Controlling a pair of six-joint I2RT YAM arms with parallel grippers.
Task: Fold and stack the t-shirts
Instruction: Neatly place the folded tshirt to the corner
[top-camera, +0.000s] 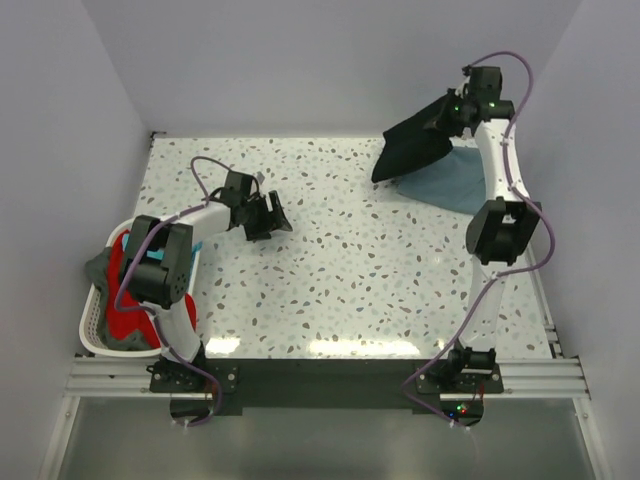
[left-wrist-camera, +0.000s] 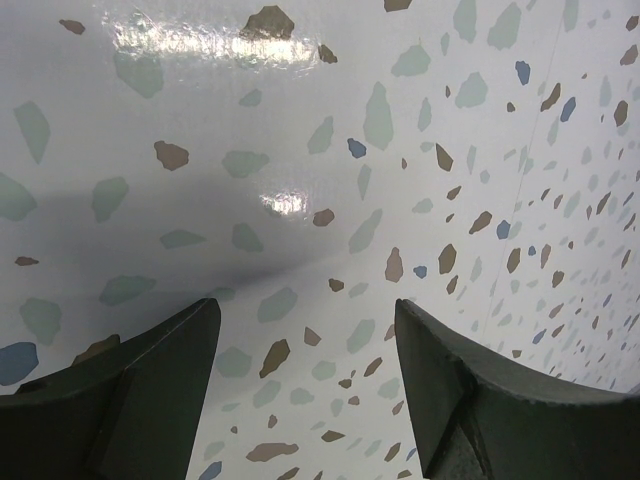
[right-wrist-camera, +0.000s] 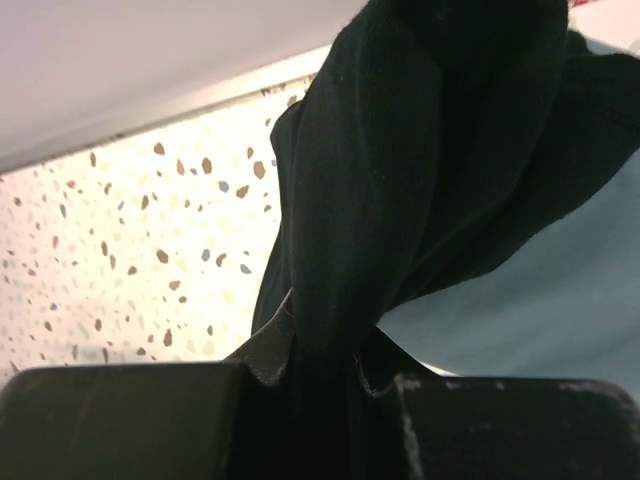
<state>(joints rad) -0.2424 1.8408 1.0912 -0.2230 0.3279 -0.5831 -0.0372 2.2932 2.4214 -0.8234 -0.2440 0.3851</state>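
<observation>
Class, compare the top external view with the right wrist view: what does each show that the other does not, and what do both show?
Top external only: the left gripper, open and empty over the speckled table, and the white laundry basket with red and grey clothes. Right wrist only: close up, the right gripper shut on a bunched fold. Both: the black t-shirt hanging from that gripper, the slate-blue t-shirt beneath it, the table.

Two arms, white tubular links with black joint housings. Left arm (top-camera: 182, 318): cyan cloth beneath elbow block. Right arm (top-camera: 497, 160): green light at wrist. Lilac cables (top-camera: 212, 159) looped along both. Black base plates (top-camera: 190, 378). Left claw (left-wrist-camera: 305, 340), right claw (right-wrist-camera: 320, 378): matte black, blocky fingers.
</observation>
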